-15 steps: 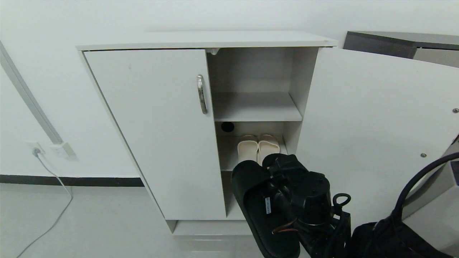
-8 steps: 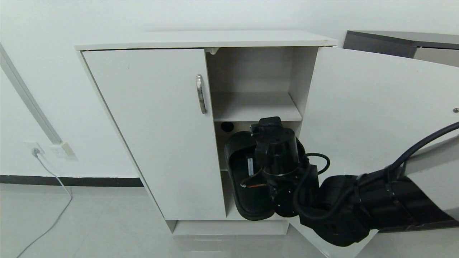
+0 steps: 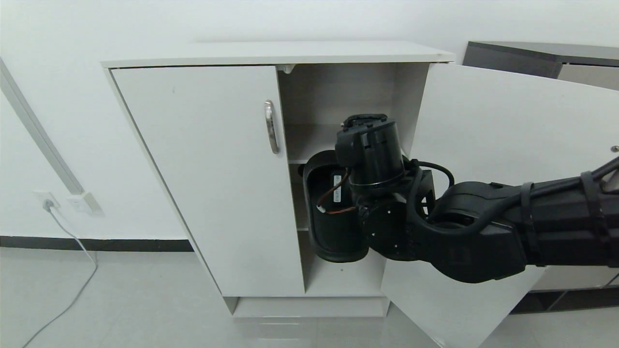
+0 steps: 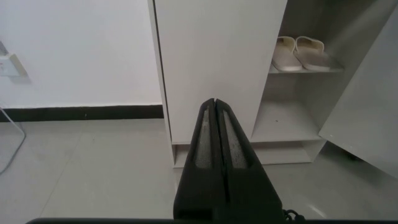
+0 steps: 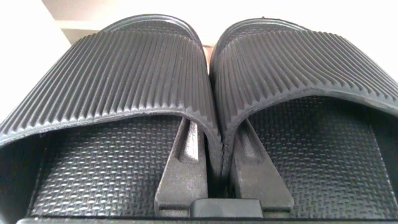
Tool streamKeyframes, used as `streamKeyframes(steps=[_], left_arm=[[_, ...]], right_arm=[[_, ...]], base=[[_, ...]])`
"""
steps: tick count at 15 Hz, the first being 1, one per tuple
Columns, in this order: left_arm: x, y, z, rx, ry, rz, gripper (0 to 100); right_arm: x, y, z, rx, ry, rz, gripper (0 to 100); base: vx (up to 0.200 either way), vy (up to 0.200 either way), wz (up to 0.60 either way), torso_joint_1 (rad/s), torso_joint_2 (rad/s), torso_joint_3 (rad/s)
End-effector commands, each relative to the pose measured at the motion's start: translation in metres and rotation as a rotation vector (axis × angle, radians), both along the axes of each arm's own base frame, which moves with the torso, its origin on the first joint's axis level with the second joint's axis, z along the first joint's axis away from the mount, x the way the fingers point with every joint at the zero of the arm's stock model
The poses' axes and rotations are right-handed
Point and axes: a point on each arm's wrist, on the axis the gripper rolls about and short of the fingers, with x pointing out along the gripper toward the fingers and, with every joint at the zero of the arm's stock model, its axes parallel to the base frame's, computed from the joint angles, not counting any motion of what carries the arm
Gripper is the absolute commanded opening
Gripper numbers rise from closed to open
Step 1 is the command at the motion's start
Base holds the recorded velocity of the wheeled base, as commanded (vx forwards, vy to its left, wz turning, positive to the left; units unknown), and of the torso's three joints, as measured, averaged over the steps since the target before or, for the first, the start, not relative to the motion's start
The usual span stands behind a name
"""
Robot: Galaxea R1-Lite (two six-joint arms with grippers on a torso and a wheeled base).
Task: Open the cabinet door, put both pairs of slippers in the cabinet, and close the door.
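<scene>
Cream slippers [image 4: 301, 53] in cabinet [image 3: 203, 169], black slippers [image 3: 331, 232] gripped

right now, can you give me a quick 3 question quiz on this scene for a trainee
1. True or false: the right hand is shut on the black slippers.
2. Which door of the cabinet stands open? A: the one with the metal handle. B: the right door. C: both.
3. Fill in: the pale slippers lie side by side on a ___ inside the cabinet.

Key: 1 true; 2 B; 3 shelf.
</scene>
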Motion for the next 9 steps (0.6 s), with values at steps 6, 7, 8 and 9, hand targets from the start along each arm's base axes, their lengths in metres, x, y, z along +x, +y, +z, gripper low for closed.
streamKeyframes(steps=[6,7,8,9], left_arm=[[-0.0001,0.0000,0.0004,0.002,0.000,-0.001,0],[-0.0001,0.0000,0.0004,0.001,0.000,-0.001,0],[0.0001,0.0000,-0.0001,0.002,0.001,-0.001,0],[0.0001,0.0000,-0.0001,0.002,0.001,-0.001,0]], right_arm=[[0.0050,0.0021,-0.0065,-0.009,0.009,-0.002,0],[0.0055,0.0017,-0.0065,-0.009,0.009,-0.004,0],[0.0055,0.0017,-0.0065,-0.009,0.009,-0.004,0],[0.0060,0.0013,-0.0065,-0.009,0.009,-0.005,0]], base=[[0.100,0.000,0.00,0.001,0.00,0.004],[0.200,0.000,0.00,-0.002,0.00,-0.002],[0.200,0.000,0.00,-0.007,0.01,0.007],[0.200,0.000,0.00,0.002,0.00,0.007]])
